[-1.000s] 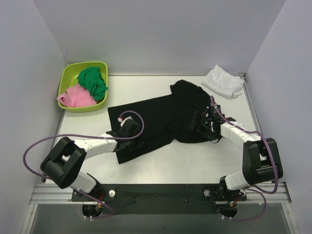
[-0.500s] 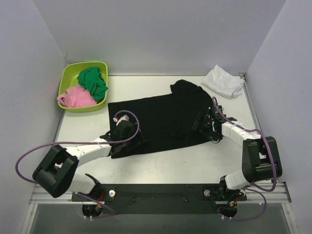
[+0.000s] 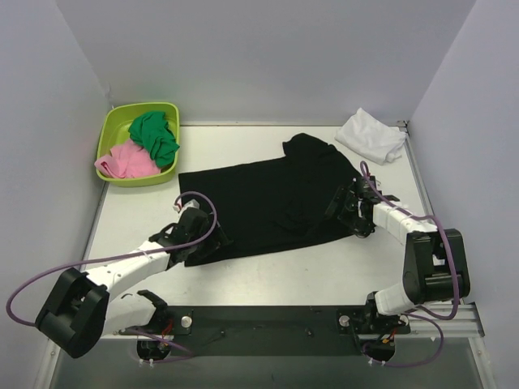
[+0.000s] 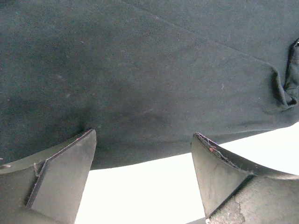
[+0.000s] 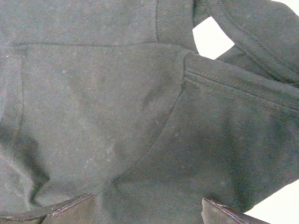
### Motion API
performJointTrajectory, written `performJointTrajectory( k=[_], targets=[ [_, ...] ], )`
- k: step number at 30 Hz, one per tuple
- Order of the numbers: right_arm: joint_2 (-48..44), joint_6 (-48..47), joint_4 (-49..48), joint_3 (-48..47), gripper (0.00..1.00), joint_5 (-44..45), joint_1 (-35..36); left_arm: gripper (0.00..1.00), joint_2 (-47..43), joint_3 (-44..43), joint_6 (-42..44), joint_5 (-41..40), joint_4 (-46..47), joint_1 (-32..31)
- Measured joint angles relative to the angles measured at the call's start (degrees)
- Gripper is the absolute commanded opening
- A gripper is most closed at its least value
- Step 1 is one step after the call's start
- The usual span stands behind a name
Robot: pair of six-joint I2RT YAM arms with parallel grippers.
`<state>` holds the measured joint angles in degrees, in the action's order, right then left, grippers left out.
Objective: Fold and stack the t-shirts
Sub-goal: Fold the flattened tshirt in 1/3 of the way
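The black t-shirt (image 3: 272, 198) lies spread flat across the middle of the table, and a white t-shirt (image 3: 372, 134) sits folded at the back right corner. My left gripper (image 3: 207, 237) rests at the black shirt's near left corner. In the left wrist view the left gripper (image 4: 144, 135) is open, the black t-shirt's (image 4: 149, 70) hem runs between the fingertips and bare table shows below it. My right gripper (image 3: 342, 209) hovers over the shirt's right side. In the right wrist view the right gripper (image 5: 147, 198) is open above the black t-shirt (image 5: 107, 107), with nothing gripped.
A lime-green tub (image 3: 112, 128) at the back left holds a green cloth (image 3: 154, 136) and a pink cloth (image 3: 127, 162). White table (image 3: 276, 271) shows along the near edge. Grey walls close in the left, back and right sides.
My left gripper has opened, let go of the black t-shirt's near left corner and drawn back toward the near left. The shirt now lies flatter. The right gripper shifted slightly right.
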<state>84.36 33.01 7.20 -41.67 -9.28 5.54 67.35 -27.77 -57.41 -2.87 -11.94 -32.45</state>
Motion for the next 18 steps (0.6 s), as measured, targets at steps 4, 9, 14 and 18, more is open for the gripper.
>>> performJointTrajectory(
  k=[4, 9, 14, 18],
  targets=[
    [-0.68, 0.2, 1.4, 0.31, 1.0, 1.55, -0.44, 0.94, -3.26, 1.2, 0.35, -0.04, -2.64, 0.0],
    [-5.07, 0.2, 5.51, 2.86, 1.0, 4.92, -1.29, 0.94, -9.51, 2.97, 1.49, -1.07, -9.2, 1.05],
    [-17.14, 0.48, 10.73, 4.48, 1.0, 5.4, -1.44, 0.95, -16.48, 2.03, 2.8, -1.84, -17.59, 1.6],
    [-20.55, 1.05, 11.96, -1.27, 1.0, 4.35, -1.22, 0.95, -15.3, -3.06, 4.15, -1.79, -19.23, 1.79]
  ],
)
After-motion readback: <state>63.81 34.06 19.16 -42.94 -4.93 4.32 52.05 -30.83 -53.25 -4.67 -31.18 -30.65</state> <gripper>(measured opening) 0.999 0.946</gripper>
